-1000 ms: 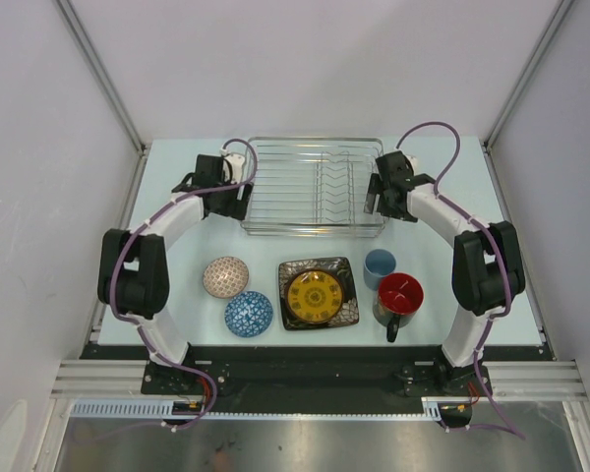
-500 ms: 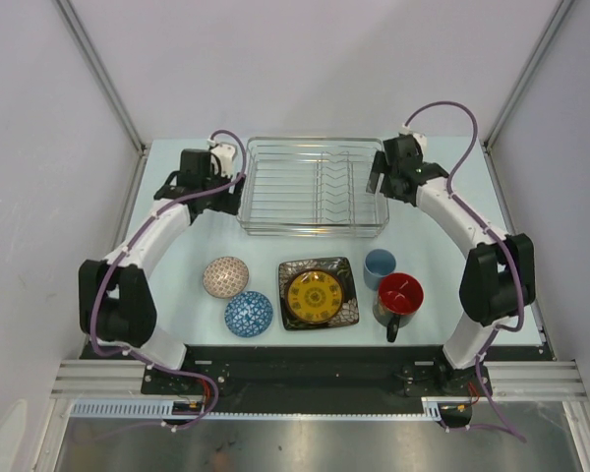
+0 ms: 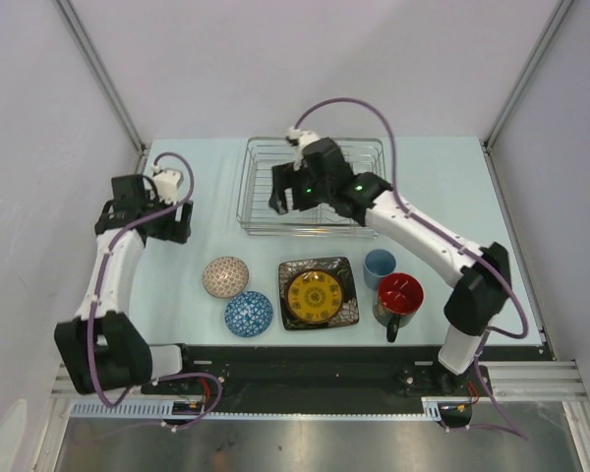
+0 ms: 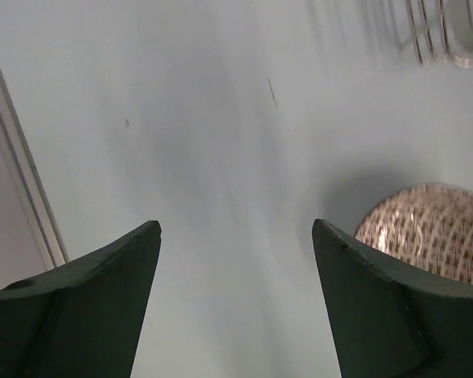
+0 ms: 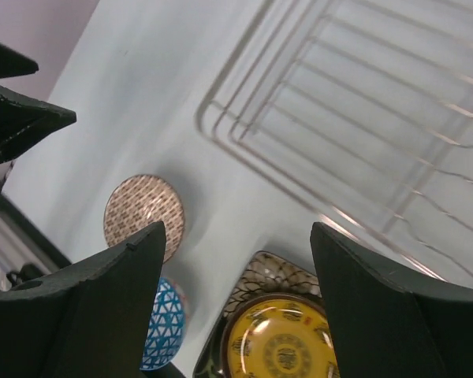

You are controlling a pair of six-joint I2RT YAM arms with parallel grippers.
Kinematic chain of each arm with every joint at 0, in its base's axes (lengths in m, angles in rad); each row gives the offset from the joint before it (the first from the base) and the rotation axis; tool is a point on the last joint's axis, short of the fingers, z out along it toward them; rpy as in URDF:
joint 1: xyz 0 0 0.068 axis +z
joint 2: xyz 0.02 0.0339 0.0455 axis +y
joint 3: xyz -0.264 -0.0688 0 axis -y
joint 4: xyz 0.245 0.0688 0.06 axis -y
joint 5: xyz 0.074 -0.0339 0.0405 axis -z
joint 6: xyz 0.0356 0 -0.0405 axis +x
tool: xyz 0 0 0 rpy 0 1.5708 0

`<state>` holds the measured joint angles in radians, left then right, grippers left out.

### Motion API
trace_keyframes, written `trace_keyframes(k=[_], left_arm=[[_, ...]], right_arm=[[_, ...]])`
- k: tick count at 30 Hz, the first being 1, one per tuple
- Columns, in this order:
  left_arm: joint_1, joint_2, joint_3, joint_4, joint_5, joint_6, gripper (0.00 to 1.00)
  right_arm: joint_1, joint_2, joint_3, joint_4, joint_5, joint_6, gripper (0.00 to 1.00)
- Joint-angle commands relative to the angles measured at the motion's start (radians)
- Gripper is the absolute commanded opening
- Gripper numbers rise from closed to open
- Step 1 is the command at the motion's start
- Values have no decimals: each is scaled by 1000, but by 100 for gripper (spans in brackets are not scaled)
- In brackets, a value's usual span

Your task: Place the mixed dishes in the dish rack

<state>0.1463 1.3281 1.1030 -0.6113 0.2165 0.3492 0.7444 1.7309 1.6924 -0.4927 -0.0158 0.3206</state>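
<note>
1. Nothing is loaded yet: the dish rack (image 3: 259,218) stands empty; pinkish bowl (image 3: 226,276), blue bowl (image 3: 248,314), square plate (image 3: 318,293), cup (image 3: 379,265) and red-lined mug (image 3: 399,297) all wait on its near side.
2. My left pincer (image 4: 235,228) and right pincer (image 5: 236,228) both gape, holding nothing.
3. Pale-blue surface (image 3: 177,280), white walls (image 3: 275,59) around the rack.

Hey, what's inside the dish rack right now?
No dishes visible in the rack, just bare wire. The right arm covers its middle from above, so that part can't be checked.
</note>
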Motion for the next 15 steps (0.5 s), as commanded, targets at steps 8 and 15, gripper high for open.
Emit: trace_keyframes(k=[8,15], left_arm=[[170,-170,-180,-191,184,243,82],[188,-178,-186,-160,176,229,82]], right_arm=[[176,346,187,-15,-193,-89,78],[191,392,156,-9,-239,-98,77]])
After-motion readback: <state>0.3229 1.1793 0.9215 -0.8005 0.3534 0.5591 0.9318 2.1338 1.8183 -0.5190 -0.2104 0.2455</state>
